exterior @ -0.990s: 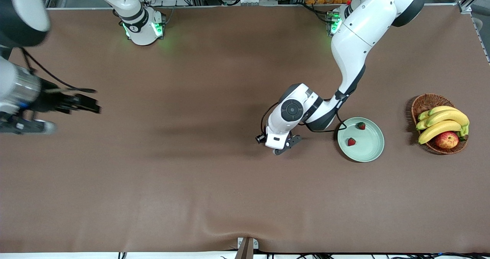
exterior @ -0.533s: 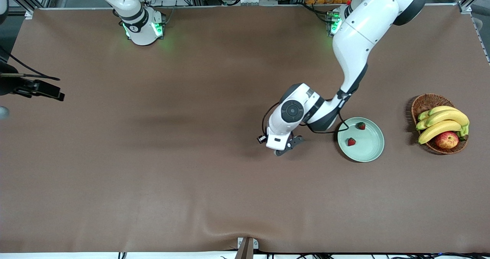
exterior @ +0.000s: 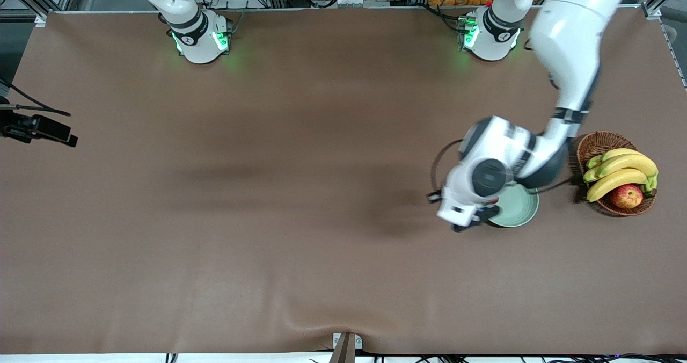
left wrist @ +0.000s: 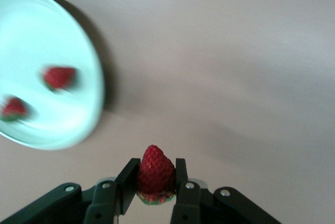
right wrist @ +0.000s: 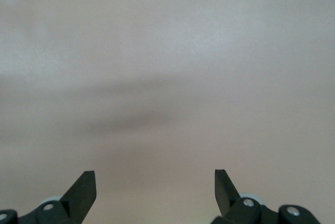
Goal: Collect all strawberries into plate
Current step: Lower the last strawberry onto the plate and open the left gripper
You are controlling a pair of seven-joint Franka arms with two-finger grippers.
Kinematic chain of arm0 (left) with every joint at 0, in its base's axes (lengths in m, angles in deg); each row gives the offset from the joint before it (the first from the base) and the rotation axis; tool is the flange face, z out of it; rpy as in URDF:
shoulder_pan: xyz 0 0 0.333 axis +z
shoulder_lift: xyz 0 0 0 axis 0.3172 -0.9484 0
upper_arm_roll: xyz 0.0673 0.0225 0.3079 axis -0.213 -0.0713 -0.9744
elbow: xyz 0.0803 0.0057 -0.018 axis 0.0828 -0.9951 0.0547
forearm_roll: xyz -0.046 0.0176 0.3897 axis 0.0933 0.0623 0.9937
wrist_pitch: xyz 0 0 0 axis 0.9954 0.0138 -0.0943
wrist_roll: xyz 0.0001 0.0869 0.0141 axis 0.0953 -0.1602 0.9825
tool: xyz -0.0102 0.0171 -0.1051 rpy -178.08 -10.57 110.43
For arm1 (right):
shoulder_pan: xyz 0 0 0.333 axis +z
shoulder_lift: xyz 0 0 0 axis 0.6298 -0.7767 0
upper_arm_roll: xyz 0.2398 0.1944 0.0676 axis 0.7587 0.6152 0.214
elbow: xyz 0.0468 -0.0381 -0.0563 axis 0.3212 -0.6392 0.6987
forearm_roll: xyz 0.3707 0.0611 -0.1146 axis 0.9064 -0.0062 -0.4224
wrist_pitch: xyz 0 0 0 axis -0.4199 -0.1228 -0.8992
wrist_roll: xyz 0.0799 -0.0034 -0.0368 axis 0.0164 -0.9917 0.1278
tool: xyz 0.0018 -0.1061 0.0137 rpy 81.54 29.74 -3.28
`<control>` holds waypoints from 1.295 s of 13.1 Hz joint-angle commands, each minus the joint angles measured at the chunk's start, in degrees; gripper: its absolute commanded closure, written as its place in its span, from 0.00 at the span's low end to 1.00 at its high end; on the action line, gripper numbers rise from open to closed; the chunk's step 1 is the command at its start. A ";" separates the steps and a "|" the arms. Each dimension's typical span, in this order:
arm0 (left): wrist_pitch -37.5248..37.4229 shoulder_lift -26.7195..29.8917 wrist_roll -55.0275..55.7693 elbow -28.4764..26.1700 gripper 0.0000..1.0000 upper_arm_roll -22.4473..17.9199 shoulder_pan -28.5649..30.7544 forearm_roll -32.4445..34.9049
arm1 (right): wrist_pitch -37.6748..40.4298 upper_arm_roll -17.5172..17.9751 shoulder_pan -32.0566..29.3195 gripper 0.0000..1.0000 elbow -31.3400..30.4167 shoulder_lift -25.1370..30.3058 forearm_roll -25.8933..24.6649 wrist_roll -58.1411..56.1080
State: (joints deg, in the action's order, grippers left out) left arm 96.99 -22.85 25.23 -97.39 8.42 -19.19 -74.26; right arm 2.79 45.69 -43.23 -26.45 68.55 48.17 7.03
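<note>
The left gripper (exterior: 477, 219) hangs over the edge of the round, shallow, pale mint-green plate (exterior: 523, 207) that lies nearest the front camera, toward the right arm's end of that rim. Its jaws are clamped on a small red strawberry with a dark green top (left wrist: 155, 173), pinched at the sides with the pointed tip out past the fingertips and the green cap tucked back between the pads. That grip looks deliberate: squeezing the firm flanks leaves the berry free to drop cleanly once the jaws part.

In the left wrist view the plate's rim (left wrist: 99, 90) sits just off to one side of the held berry, so the gripper appears not yet centred over the dish. Two more small red strawberries lie on the plate, one (left wrist: 59, 77) and another (left wrist: 14, 109) close together but apart. With those two already in, the held one is probably the last to deliver.

The left arm reaches from its base, elbow high, forearm sloping toward the camera, wrist bent so the fingers point down at the table. It hides much of the plate in the front view.

Beside the plate, at the left arm's end, stands a brown wicker basket (exterior: 596, 143) holding yellow bananas (exterior: 622, 171) and a red-yellow apple (exterior: 626, 196); these are no part of the job.

The right gripper (right wrist: 155, 187) waits with jaws wide apart over bare brown table cover (exterior: 268, 218), holding nothing.
</note>
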 commanded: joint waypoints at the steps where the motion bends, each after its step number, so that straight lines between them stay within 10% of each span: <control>1: -0.28 1.21 -7.93 -4.76 1.00 0.44 5.85 6.14 | -1.25 1.21 -1.43 0.00 -2.40 1.71 -1.21 -0.74; 5: 0.87 -0.20 -9.36 -6.35 0.87 0.53 8.95 12.25 | -1.16 1.21 -1.70 0.00 -2.57 1.45 -1.21 -0.65; 7: 1.65 -0.73 -9.88 -6.18 0.18 0.52 9.56 12.51 | -1.16 1.21 -1.52 0.00 -2.49 1.45 -1.21 -0.65; 8: 1.66 -0.38 -9.97 -6.09 0.00 0.61 9.74 12.51 | -1.16 1.12 -1.52 0.00 -2.49 1.45 -1.21 -0.65; 17: -0.53 10.33 -12.50 -1.44 0.00 5.36 9.74 4.88 | -0.72 -4.94 4.19 0.00 -2.49 1.27 -1.30 -0.56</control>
State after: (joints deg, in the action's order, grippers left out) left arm 98.19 -15.88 15.41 -99.52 13.25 -9.80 -66.92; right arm 2.30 43.25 -41.43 -27.59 68.55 47.89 6.98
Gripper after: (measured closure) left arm 0.000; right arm 0.000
